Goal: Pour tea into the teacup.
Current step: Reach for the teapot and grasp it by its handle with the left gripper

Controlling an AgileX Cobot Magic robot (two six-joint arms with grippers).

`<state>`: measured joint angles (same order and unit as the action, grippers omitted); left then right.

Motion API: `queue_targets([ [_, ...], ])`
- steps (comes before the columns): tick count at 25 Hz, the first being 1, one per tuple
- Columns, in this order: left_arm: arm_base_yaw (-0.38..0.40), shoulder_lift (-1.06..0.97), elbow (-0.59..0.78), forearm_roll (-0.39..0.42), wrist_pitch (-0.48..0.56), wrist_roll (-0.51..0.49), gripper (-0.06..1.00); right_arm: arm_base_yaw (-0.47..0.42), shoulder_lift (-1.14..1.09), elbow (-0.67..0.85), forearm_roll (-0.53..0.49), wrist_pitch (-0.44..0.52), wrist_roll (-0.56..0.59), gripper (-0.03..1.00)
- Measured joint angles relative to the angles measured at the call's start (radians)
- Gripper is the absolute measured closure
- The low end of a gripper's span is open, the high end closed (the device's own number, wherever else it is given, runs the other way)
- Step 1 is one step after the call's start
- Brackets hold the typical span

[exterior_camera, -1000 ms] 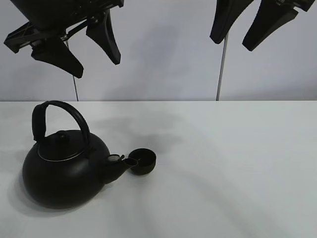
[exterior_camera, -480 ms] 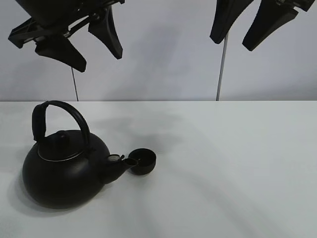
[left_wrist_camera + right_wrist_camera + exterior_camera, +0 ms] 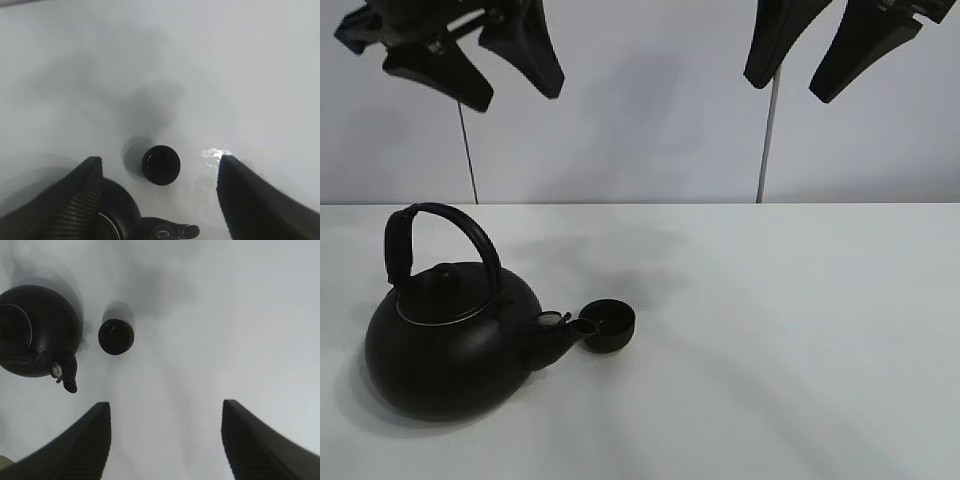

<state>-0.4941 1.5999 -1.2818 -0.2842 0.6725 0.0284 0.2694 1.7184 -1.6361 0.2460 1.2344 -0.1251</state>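
A small matte-black teacup (image 3: 610,322) stands on the white table (image 3: 800,330), right at the spout tip of a big round black kettle (image 3: 450,350) with an arched handle. My left gripper (image 3: 516,96) hangs high above the kettle, open and empty. In the left wrist view the left gripper (image 3: 158,160) frames the teacup (image 3: 160,165) far below, with part of the kettle (image 3: 125,215) at the edge. My right gripper (image 3: 788,88) is high at the upper right, jaws apart and empty. The right wrist view shows the right gripper (image 3: 165,404), the teacup (image 3: 116,336) and the kettle (image 3: 37,332).
A pale wall (image 3: 650,120) rises behind the table's far edge. Two thin vertical rods (image 3: 765,140) stand against it. Bare white tabletop stretches to the right of the teacup.
My left gripper has risen and shifted slightly left, still open. The right gripper, kettle and teacup have not moved.
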Motion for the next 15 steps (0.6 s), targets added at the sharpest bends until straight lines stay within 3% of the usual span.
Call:
queue_targets([
  [9, 0.000, -0.220, 0.039, 0.000, -0.071, 0.211, 0.47, 0.000, 0.000, 0.000, 0.000, 0.002, 0.000, 0.53],
  [15, 0.000, -0.385, 0.307, -0.001, -0.290, 0.263, 0.47, 0.000, 0.000, 0.000, -0.001, 0.002, 0.000, 0.53],
])
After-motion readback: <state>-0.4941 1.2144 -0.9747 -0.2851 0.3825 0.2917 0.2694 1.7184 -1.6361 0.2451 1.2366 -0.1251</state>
